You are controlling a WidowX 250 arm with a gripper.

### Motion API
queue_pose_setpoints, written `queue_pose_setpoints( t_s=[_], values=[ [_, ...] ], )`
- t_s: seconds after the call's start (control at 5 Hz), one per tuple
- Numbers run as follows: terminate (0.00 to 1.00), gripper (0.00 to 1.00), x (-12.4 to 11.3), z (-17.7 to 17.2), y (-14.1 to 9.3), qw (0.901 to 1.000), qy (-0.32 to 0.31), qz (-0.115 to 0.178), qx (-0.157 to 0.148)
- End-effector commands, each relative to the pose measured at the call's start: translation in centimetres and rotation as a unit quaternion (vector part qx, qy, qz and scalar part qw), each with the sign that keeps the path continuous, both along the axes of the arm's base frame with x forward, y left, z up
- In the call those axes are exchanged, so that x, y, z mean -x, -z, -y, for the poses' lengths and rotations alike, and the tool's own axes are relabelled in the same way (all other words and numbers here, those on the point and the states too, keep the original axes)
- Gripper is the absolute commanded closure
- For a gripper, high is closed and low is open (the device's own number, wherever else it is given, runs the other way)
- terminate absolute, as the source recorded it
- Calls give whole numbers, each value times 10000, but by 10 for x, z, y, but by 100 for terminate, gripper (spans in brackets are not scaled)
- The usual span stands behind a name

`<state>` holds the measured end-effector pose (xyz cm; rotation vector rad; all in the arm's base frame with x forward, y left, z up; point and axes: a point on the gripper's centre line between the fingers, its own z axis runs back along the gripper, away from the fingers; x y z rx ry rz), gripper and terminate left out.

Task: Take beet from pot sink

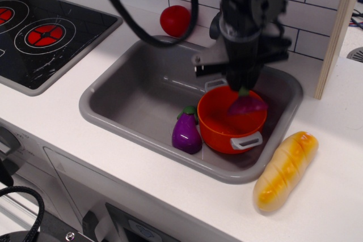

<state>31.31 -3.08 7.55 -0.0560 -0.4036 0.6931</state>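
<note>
Beet [247,105] hangs from the gripper [243,88], fingers pinched closed on its green stalks, bulb above the pot [227,127] rim at its 2 o'clock edge. We see the pot sitting in the sink [125,97], right half, with the eggplant [186,133] touching it at 9 o'clock. Tomato [175,20] on the counter beyond the sink; bread loaf [285,168] at the sink's 4 o'clock. Stove [45,29] far left. We read no writing; arm is motion-blurred.

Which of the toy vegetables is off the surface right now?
The beet, hanging from the claw above the pot. The eggplant lies in the sink; the tomato sits on the counter.
</note>
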Motion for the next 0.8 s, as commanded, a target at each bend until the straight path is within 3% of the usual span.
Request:
queue_pose_setpoints(
  t_s=[0.0,0.4,0.6],
  values=[
    [0,100,0,-42,-43,9993,126,291,-195],
    [0,100,10,-98,-37,9985,320,268,-365],
    [0,100,19,-117,-17,9972,489,43,-566]
  ],
)
